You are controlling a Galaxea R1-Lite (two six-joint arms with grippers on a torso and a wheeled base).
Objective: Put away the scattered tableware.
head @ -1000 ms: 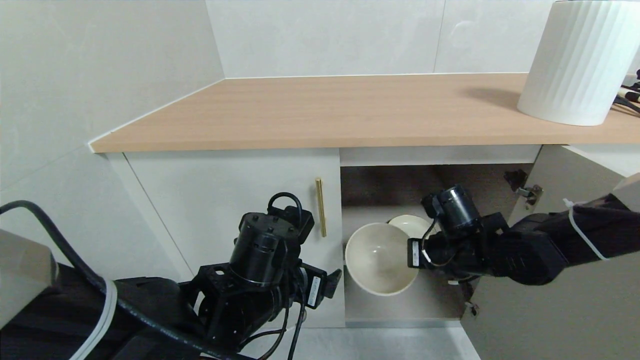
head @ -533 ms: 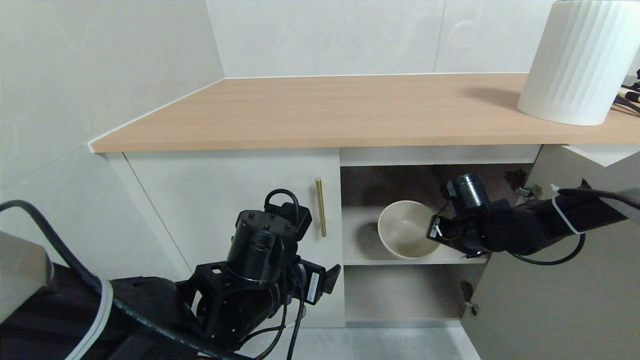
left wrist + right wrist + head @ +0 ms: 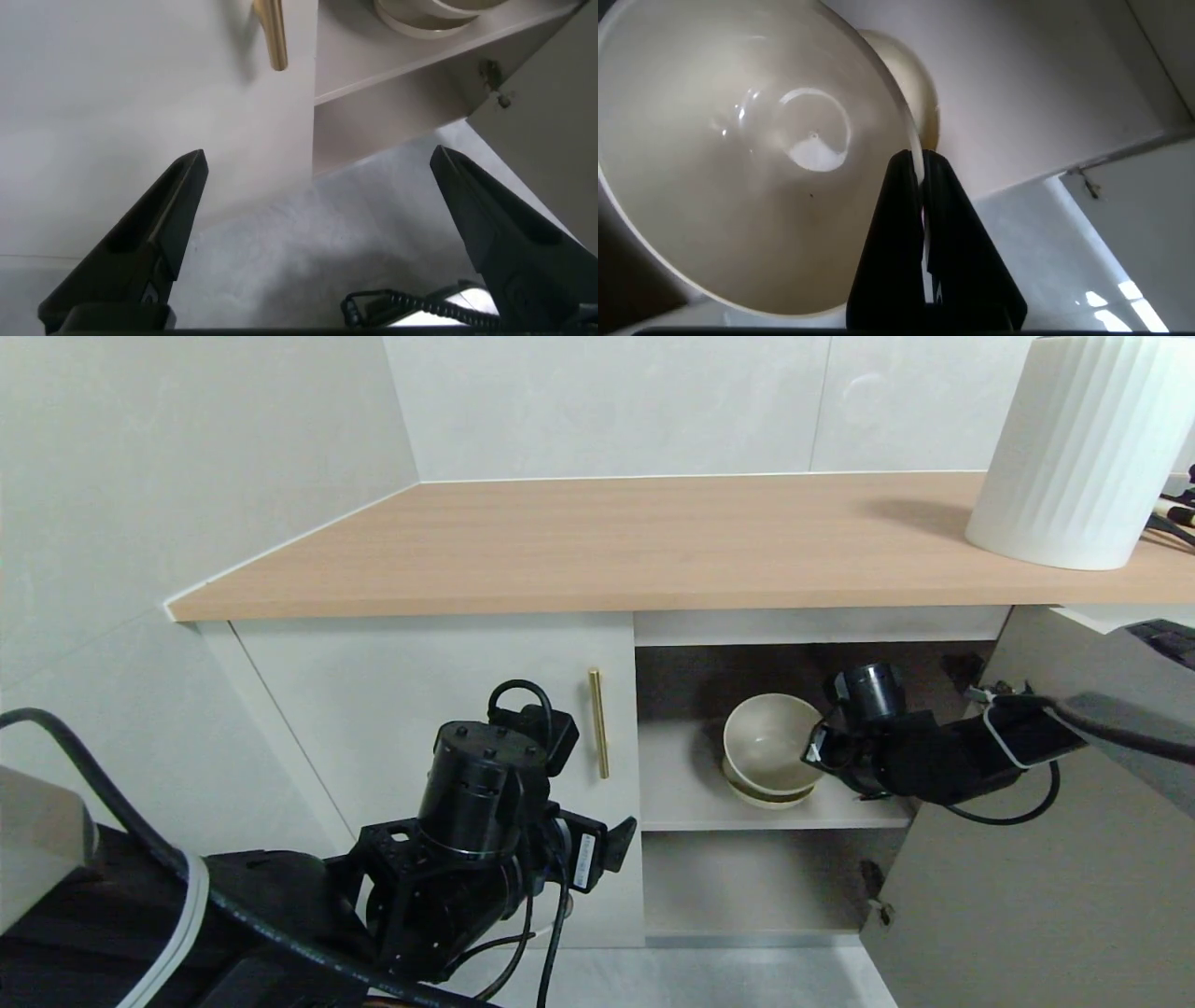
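Evidently, right end effector [image 3: 922,173] clamps bowl [image 3: 761,742]; sticker [image 3: 814,749] illegible.

**Cream tableware, black gripper, pale wood**

The round cream glazed ceramic bowl [image 3: 764,745] is plain, like the flatter cream dish [image 3: 767,796] beneath; the matte black right gripper [image 3: 814,756] contrasts. At nine o'clock, a slim brass-gold bar handle [image 3: 598,723]; above, the light wood-grain countertop [image 3: 607,541]; at two o'clock, a white vertically ribbed cylinder [image 3: 1074,448]

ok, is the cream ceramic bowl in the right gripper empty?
Empty: the cream ceramic bowl shows a bare inside, with the right gripper pinching its rim.
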